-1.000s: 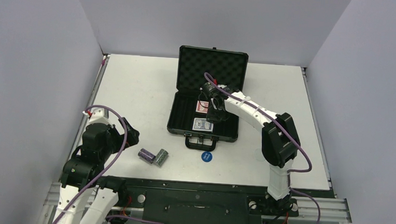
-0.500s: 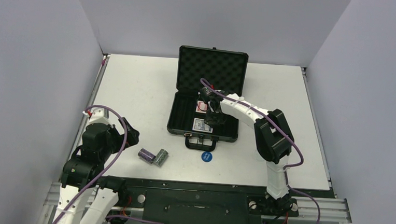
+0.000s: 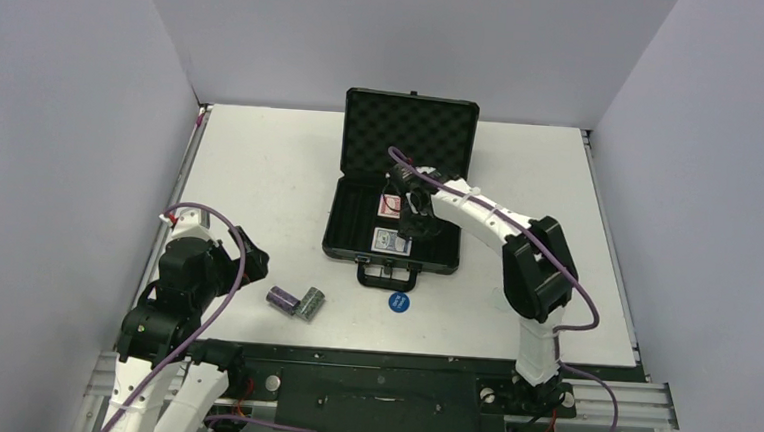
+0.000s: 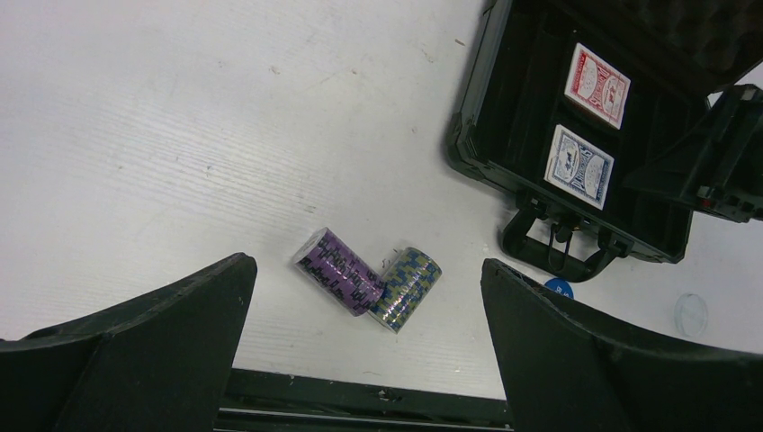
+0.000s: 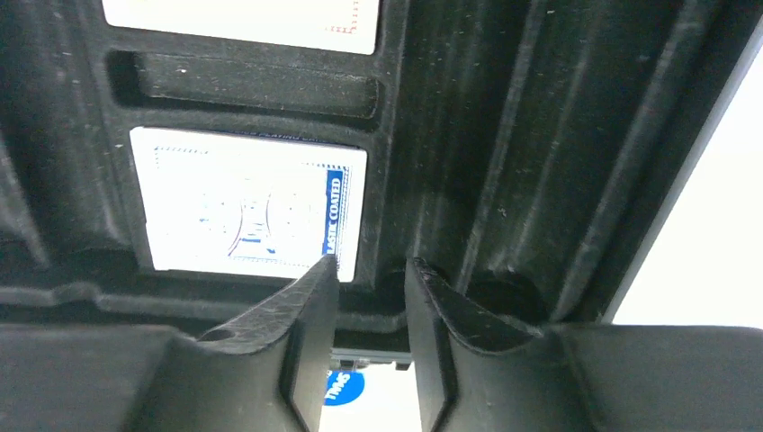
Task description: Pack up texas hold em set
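The black case (image 3: 445,230) lies open, its foam-lined lid (image 3: 410,134) upright at the back. A red deck (image 3: 390,205) and a blue deck (image 3: 387,241) sit in its middle slots; both show in the left wrist view (image 4: 596,85) (image 4: 578,166). My right gripper (image 3: 413,221) hangs inside the case just right of the blue deck (image 5: 243,211), jaws a narrow gap apart and empty (image 5: 373,263). A purple chip stack (image 3: 282,299) and a green one (image 3: 311,303) lie touching on the table. My left gripper (image 3: 247,264) is wide open above them (image 4: 366,261).
A blue disc (image 3: 399,301) lies just in front of the case handle (image 3: 386,275). A clear disc (image 4: 691,312) lies on the table to its right. Grey walls close in the white table (image 3: 261,169) on three sides; a black rail (image 3: 379,361) runs along its near edge.
My right gripper has shifted slightly over the case's near half, beside the blue deck. The left arm and the chip stacks have not moved.
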Action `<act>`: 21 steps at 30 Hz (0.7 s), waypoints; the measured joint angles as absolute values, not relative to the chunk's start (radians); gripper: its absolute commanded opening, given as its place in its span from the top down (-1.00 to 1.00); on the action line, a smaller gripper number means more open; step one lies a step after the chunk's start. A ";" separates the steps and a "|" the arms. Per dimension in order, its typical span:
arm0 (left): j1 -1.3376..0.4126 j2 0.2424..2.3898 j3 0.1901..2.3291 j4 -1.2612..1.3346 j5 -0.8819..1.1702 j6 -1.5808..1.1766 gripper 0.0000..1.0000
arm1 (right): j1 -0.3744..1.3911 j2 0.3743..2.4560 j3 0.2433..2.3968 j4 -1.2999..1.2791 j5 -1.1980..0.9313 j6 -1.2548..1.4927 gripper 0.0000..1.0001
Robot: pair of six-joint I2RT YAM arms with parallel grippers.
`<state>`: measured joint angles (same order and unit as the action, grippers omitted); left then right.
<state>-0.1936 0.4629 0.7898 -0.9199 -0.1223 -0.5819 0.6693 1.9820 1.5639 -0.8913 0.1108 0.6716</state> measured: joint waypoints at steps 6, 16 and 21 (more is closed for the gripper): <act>-0.194 0.463 0.789 -0.920 -0.122 -0.582 -0.93 | 0.666 1.826 1.511 -0.902 0.134 0.666 -0.07; -0.194 0.463 0.780 -0.916 -0.122 -0.582 -0.93 | 0.529 1.573 1.260 -0.904 0.135 0.671 0.05; -0.194 0.463 0.780 -0.916 -0.122 -0.582 -0.93 | 0.459 1.551 1.184 -0.900 0.131 0.650 0.12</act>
<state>-0.1936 0.4629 0.7803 -0.9157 -0.1223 -0.5819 0.4591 1.5509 1.1839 -0.9005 0.1307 0.6502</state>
